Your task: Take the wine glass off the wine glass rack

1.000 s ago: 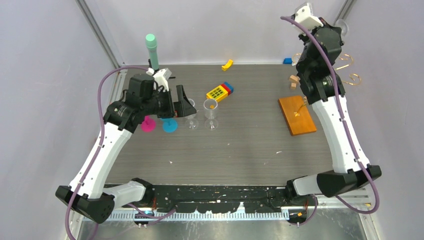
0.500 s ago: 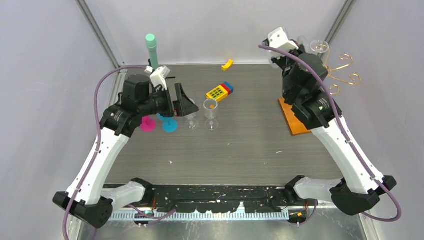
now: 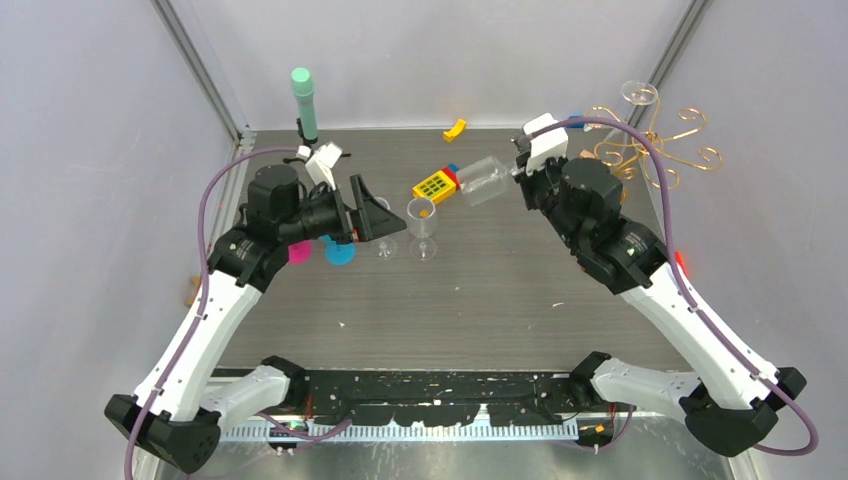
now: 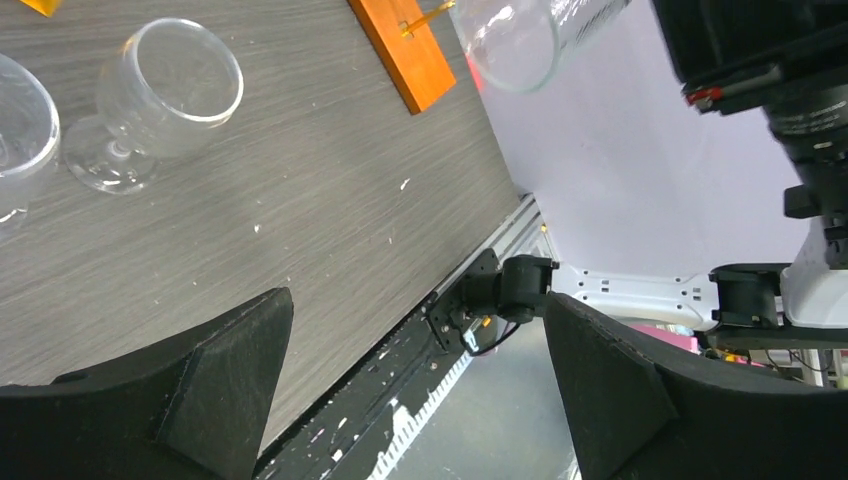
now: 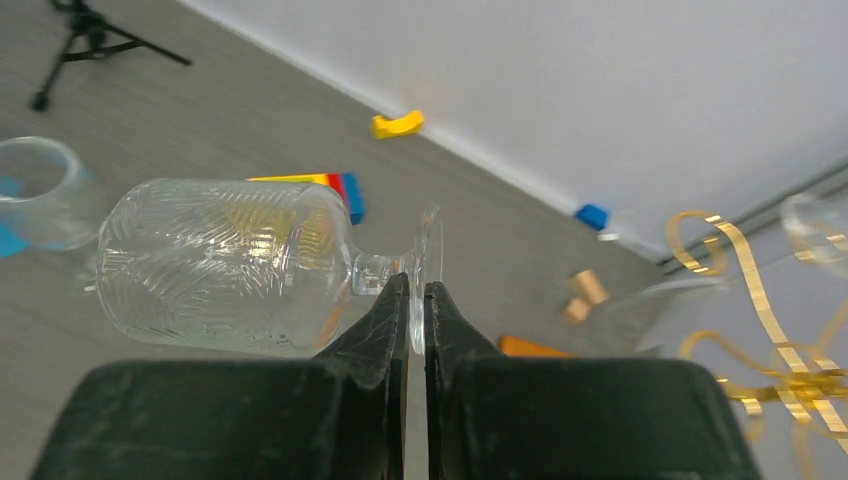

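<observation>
A clear ribbed wine glass (image 5: 225,265) lies sideways in the air, bowl pointing left. My right gripper (image 5: 416,285) is shut on the thin disc of its foot. From above, the wine glass (image 3: 485,180) hangs over the back middle of the table, left of the right gripper (image 3: 520,170). The gold wire wine glass rack (image 3: 650,150) stands behind at the back right, with another clear glass (image 3: 638,95) hanging on it. Its orange base (image 4: 405,50) shows in the left wrist view. My left gripper (image 3: 375,212) is open and empty, beside standing glasses.
Two clear glasses (image 3: 422,225) (image 3: 385,240) stand mid-table, with a pink foot (image 3: 297,252) and a blue foot (image 3: 340,252) to their left. A yellow-blue-red toy block (image 3: 437,184), a yellow piece (image 3: 455,128) and a teal cylinder on a tripod (image 3: 303,100) sit toward the back.
My right arm has swung from the rack at the back right down and leftward, carrying the wine glass clear of the wire arms. The left arm has barely shifted.
</observation>
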You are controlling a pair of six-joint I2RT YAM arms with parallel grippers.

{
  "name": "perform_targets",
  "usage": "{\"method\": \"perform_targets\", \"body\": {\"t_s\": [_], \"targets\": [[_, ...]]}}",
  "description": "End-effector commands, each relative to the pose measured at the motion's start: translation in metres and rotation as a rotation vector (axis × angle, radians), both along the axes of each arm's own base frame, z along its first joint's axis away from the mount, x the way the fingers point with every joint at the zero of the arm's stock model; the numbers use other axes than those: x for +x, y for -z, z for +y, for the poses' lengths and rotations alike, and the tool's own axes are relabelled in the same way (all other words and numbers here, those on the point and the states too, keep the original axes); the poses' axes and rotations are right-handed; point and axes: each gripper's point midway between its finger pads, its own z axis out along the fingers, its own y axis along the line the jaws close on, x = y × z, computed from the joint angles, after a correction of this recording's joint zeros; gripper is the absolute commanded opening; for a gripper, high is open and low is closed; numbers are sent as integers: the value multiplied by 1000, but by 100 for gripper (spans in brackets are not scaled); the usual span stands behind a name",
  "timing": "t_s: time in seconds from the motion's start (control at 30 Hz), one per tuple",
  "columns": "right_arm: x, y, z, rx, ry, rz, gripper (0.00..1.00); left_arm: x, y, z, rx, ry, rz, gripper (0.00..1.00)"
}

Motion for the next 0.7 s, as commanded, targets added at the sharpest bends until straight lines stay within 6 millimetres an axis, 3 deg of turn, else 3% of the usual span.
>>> {"method": "perform_targets", "body": {"t_s": [0.0,0.17,0.33,0.5,0.67], "targets": [[-19,-16,37,389,-147,17,0,-6,-19,-7,-100,33,-40,100],[-26,22,53,509,-165,152,0,-8,-16,-17,-202,45,16,100],[-31,53,56,568,-147,237,0,-14,-13,-39,-285,87,55,99],[-35,62,62,635,-162,266,0,-2,4,-53,-283,41,142,93],[-38,79,69,655,-181,310,0,7,9,-69,-296,49,195,83]]}}
